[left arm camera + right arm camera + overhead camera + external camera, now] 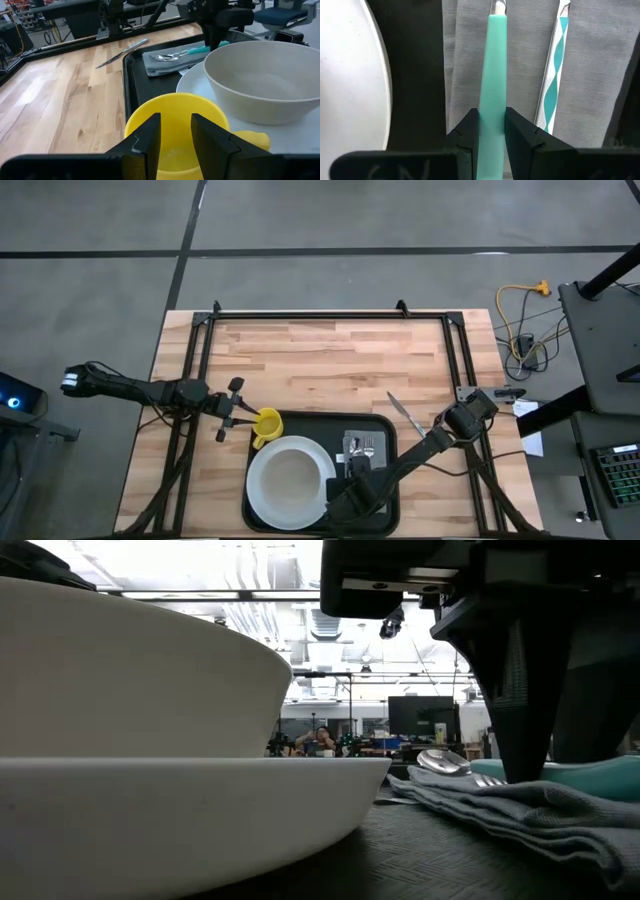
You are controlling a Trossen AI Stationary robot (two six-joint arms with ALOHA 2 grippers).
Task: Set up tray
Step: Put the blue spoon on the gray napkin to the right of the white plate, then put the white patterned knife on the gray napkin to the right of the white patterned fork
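Observation:
The black tray (320, 425) lies at the table's near edge. On it a white bowl (260, 80) sits on a white plate (262, 498), and a yellow cup (175, 107) stands in the tray's far left corner. A grey napkin (465, 60) lies on the tray's right part with a teal-handled spoon (167, 56) and a fork (552, 85) with a teal-and-white handle on it. My right gripper (492, 117) is shut on the spoon. My left gripper (176, 125) is at the cup's left side with a narrow gap between its fingers; I cannot tell whether it touches the cup. My right gripper pinches the spoon's teal handle (492, 100) between its two fingers, toward the handle's free end. The fingers (520, 690) come from above, pointing down, and lie across the handle. The spoon lies about level along the napkin, its bowl (445, 762) toward the table's far edge.
A table knife (405, 415) lies on the wooden table just beyond the tray's far right corner. The table's far half is bare wood (330, 360) inside a black frame. Cables and equipment are off the table's right side.

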